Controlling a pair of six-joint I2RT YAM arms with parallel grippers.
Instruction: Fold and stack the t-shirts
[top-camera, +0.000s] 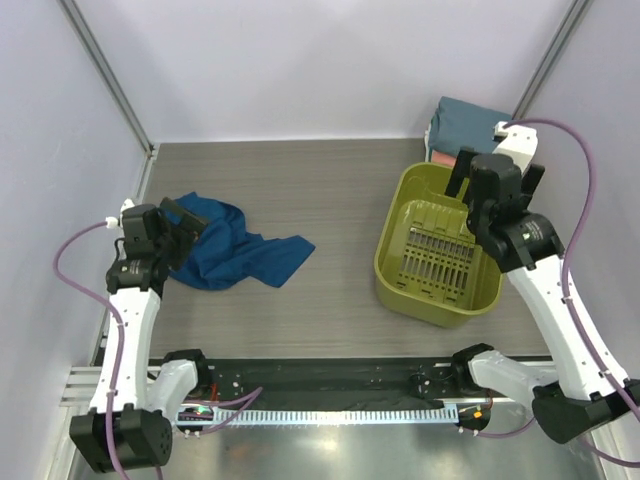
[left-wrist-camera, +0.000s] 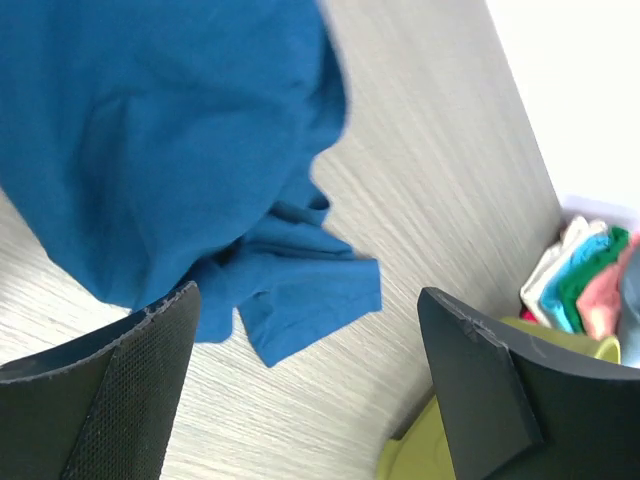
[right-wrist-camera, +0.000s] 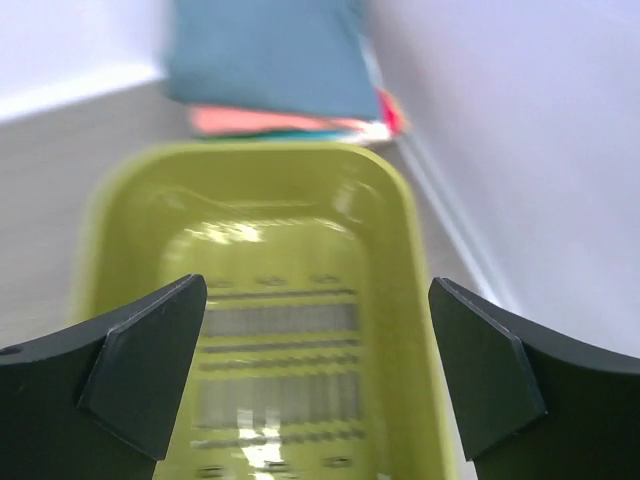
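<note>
L claw (top-camera: 178, 228) is spread wide w/ nothing in it, hanging at the left edge of the blue t-shirt (top-camera: 238, 252). That shirt lies crumpled on the left side of the surface (top-camera: 300, 180). R claw (top-camera: 497, 168) is also wide apart & empty, over the far end of the olive-green basket (top-camera: 437, 305) on the right. The folded t-shirts (top-camera: 468, 122) sit stacked in the far right corner, just behind the basket: slate-teal on top, coral under it.
</note>
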